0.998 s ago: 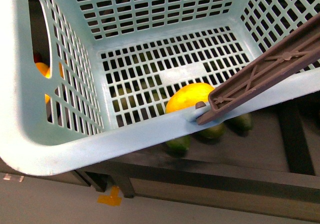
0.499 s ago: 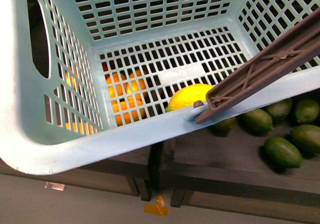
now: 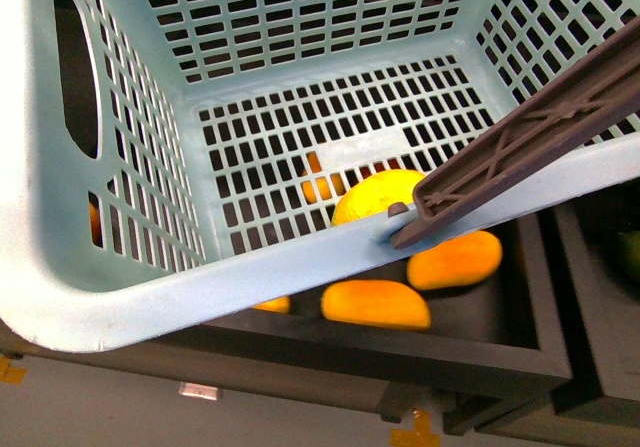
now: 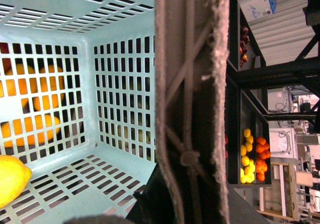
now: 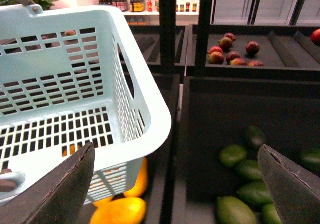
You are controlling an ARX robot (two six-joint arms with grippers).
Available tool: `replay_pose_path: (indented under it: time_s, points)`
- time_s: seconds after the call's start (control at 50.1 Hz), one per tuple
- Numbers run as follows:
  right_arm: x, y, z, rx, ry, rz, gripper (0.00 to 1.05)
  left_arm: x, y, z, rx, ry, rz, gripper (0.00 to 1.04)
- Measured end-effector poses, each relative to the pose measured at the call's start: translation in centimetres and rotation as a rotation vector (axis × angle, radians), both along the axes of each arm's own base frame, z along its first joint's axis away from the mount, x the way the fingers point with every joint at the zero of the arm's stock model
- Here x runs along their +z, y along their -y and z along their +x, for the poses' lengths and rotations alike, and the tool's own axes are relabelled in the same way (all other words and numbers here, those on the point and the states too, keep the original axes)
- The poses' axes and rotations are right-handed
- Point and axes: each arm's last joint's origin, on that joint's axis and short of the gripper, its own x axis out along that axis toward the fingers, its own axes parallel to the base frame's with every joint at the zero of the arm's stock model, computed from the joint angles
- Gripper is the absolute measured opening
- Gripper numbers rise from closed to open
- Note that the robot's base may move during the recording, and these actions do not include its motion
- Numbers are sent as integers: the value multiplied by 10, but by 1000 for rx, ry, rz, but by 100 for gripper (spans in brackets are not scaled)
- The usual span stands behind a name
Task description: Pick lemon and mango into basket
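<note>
The teal basket (image 3: 120, 297) fills the front view, and its brown handle (image 3: 530, 132) lies across the near rim. The yellow lemon (image 3: 375, 195) rests on the basket floor against the near wall and also shows as a lemon (image 4: 11, 178) in the left wrist view. My left gripper (image 4: 187, 204) is shut on the handle (image 4: 192, 98). Two orange-yellow mangoes (image 3: 375, 304) (image 3: 455, 259) lie in a dark bin under the basket. My right gripper (image 5: 177, 194) hangs open beside the basket (image 5: 150, 119), above a mango (image 5: 117, 210).
A dark divider wall (image 5: 175, 134) splits the mango bin from a bin of green oval fruits (image 5: 232, 155). Dark red round fruits (image 5: 232, 48) lie on a farther shelf. Yellow and orange fruits (image 4: 247, 154) fill a distant bin.
The basket has travelled along the shelf: green fruits lay under it a second ago, then orange ones, and now the mango bin. The lemon stayed put inside.
</note>
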Motion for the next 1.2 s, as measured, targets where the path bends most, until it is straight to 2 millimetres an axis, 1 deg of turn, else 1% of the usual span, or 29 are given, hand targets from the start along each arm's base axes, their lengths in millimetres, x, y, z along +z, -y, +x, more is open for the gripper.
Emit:
replay_pose_path:
  time_s: [0.938,1.038,1.197]
  points:
    - [0,0,0,0,0,0,96,0,0,0,1,2,3,5]
    - [0,0,0,5,0,0,96,0,-4,4,25,4,5,5]
    - [0,0,0,4,0,0,96,0,-5,4,26,19,21,5]
